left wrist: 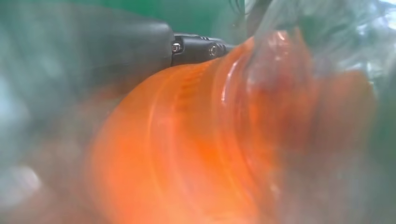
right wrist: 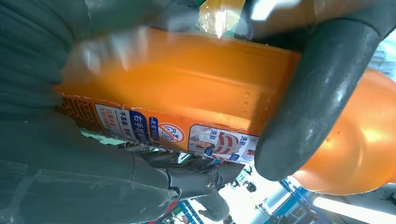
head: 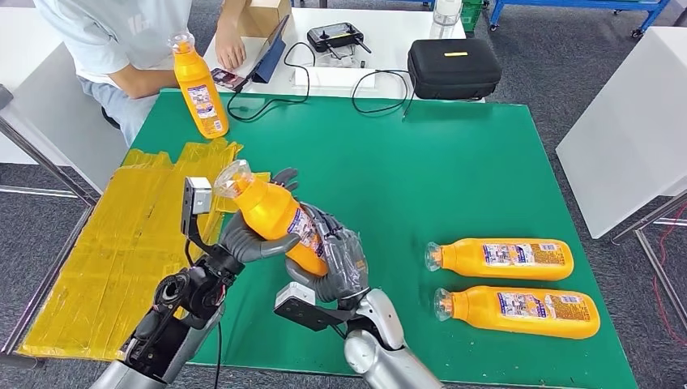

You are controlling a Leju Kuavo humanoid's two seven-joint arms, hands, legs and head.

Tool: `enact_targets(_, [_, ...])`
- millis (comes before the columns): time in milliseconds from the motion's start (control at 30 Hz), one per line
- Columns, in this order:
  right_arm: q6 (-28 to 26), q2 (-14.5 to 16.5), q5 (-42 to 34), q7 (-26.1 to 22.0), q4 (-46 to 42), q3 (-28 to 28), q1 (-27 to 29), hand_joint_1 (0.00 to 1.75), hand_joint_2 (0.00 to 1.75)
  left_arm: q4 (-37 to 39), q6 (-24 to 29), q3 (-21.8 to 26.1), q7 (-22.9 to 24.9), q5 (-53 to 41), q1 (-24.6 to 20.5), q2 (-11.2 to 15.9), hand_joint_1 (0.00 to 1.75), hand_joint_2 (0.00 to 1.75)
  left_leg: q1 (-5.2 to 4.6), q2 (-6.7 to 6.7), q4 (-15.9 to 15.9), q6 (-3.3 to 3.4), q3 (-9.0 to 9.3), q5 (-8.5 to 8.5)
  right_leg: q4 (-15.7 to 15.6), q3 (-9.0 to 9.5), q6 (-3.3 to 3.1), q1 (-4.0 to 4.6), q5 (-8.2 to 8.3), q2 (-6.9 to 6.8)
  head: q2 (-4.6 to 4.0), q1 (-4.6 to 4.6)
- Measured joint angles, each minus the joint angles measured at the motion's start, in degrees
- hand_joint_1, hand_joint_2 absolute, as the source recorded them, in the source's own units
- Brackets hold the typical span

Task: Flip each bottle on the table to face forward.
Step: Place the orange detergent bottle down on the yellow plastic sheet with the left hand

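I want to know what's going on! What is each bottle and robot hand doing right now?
Held bottle: lifted off the table, tilted, gripped by both hands.
Left robot hand: grips the held bottle.
Right robot hand: grips the held bottle.
Standing bottle: upright.
Two lying bottles: on their sides.

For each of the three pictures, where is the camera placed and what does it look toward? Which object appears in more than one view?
Head view: high on the body, looking down at the green table; both arms, left hand and right hand hold the raised bottle.
Left wrist view: behind the left hand, close on the blurred bottle.
Right wrist view: behind the right hand, on the bottle's label.
Shared: the held bottle.
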Motion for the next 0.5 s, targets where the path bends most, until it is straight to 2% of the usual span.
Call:
enact_targets(100, [0.0, 0.0, 0.0, 0.1, 0.8, 0.3, -0.7, 1.75, 1.75, 0.1, 0.6, 0.1, -0.5, 0.4, 0.1, 0.0, 1.34, 1.75, 0.00, -0.01, 0.0, 0.00, 0.00, 0.00, 0.0, 0.00, 0.00, 0.00, 0.00, 0.00, 0.00, 0.00])
enact_targets(133, [0.0, 0.0, -0.1, 0.2, 1.0, 0.4, -0.8, 1.75, 1.75, 0.1, 1.2, 0.2, -0.7, 0.6, 0.2, 0.0, 1.70, 1.75, 0.00, 0.00, 0.0, 0.00, -0.01, 0.00, 0.0, 0.00, 0.00, 0.00, 0.00, 0.00, 0.00, 0.00])
enact_targets(167, [0.0, 0.0, -0.1, 0.3, 1.2, 0.5, -1.0, 1.75, 1.75, 0.1, 1.9, 0.3, -1.0, 0.8, 0.3, -0.1, 1.75, 1.75, 0.00, 0.00, 0.0, 0.00, -0.01, 0.00, 0.0, -0.01, 0.00, 0.00, 0.00, 0.00, 0.00, 0.00])
enact_targets(300, [0.0, 0.0, -0.1, 0.8, 1.8, 0.9, -1.7, 1.75, 1.75, 0.1, 4.9, 1.2, -1.7, 1.7, 1.0, -1.1, 1.75, 1.75, 0.00, -0.01, 0.0, 0.00, -0.01, 0.00, 0.0, -0.01, 0.00, -0.01, 0.00, 0.00, 0.00, 0.01])
enact_targets(500, [0.0, 0.1, -0.2, 1.1, 2.5, 1.1, -2.1, 1.75, 1.75, 0.1, 6.2, 1.8, -1.9, 2.0, 1.3, -1.9, 1.75, 1.75, 0.00, 0.00, 0.0, 0.00, -0.01, 0.00, 0.0, -0.01, 0.00, 0.00, 0.00, 0.00, 0.00, 0.00])
